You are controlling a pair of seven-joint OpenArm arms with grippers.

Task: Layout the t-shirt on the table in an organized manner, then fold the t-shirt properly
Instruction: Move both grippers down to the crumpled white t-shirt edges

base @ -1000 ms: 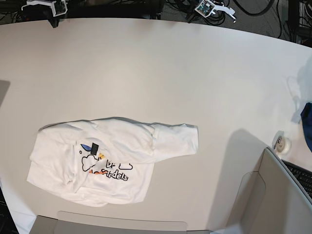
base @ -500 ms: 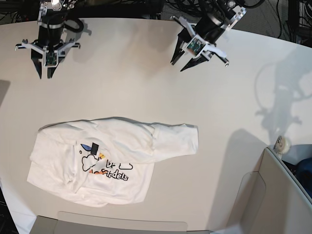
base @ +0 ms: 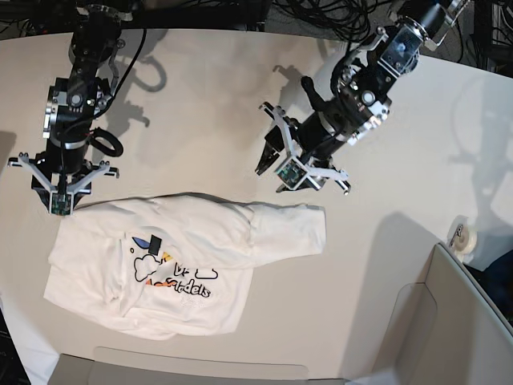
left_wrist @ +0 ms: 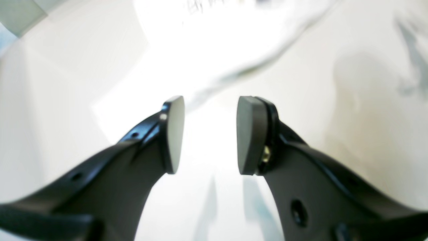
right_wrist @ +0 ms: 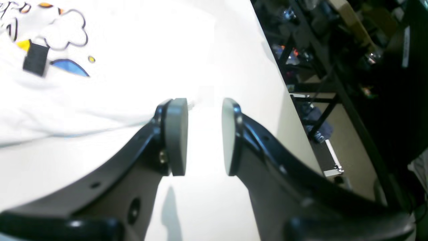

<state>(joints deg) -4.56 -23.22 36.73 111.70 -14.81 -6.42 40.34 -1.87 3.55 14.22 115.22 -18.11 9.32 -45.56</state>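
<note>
The white t-shirt (base: 200,257) lies crumpled on the table (base: 200,104) at the front left, its colourful print and small black tag (base: 155,241) facing up and one sleeve reaching right. My right gripper (base: 58,196) hovers just behind the shirt's far left corner. In the right wrist view it (right_wrist: 204,134) is open and empty, with the t-shirt (right_wrist: 100,83) ahead to the left. My left gripper (base: 271,180) hangs just behind the sleeve end. Seen from the left wrist it (left_wrist: 210,134) is open with nothing between the pads, and the blurred t-shirt (left_wrist: 217,43) is ahead.
A grey panel (base: 465,321) rises at the front right with a small white round object (base: 463,235) beside it. A grey strip (base: 200,373) runs along the front edge. Cables lie behind the table. The table edge (right_wrist: 267,67) drops to dark floor clutter.
Both arms have swung from the table's far edge down toward the t-shirt. Both grippers went from shut to open. The shirt has not moved.
</note>
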